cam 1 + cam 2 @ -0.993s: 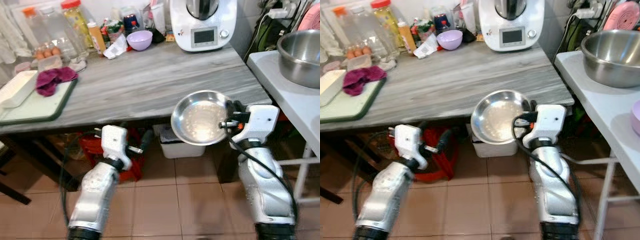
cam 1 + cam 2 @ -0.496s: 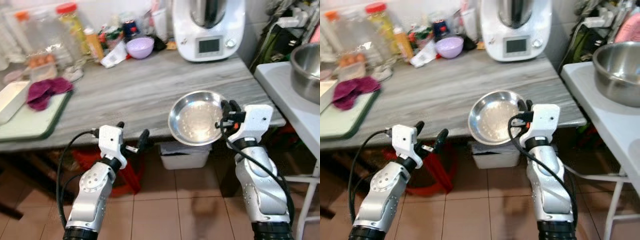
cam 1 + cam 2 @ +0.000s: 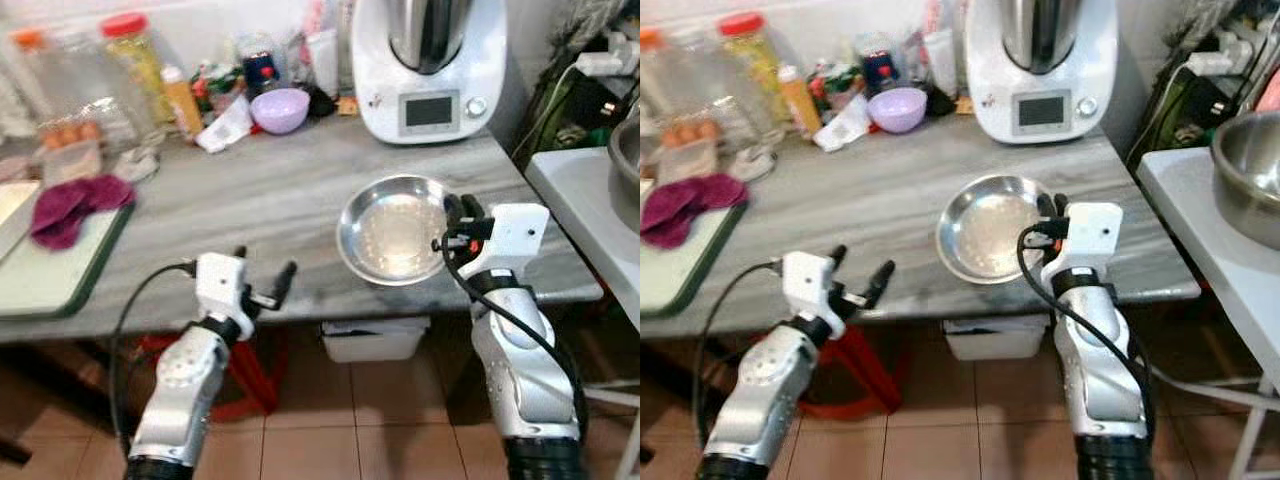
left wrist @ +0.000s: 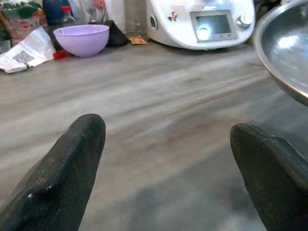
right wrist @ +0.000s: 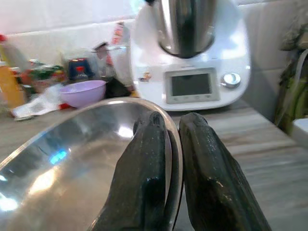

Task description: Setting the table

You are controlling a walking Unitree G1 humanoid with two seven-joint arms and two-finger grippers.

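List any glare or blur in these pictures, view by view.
Right wrist view: bright reflections inside the shiny steel bowl, clamped at its rim by the right gripper. Left wrist view: grey wooden table smeared; black fingers soft. Left eye view: jars at back blurred.

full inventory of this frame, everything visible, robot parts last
metal plate: 1, silver, held over the table's front right part
table: 1, grey wood-grain, ahead of the robot
kitchen machine: 1, white with steel jug, back right of table
small bowl: 1, lilac, back centre
bottles and jars: several, yellow, orange and clear, back left
egg box: 1, clear, back left
cloth: 1, magenta, on the tray
tray: 1, pale green, left edge of table
large bowl: 1, steel, on white side table at right
bin: 1, white, under the table
left pincer: open, at the front edge
right pincer: shut on plate rim
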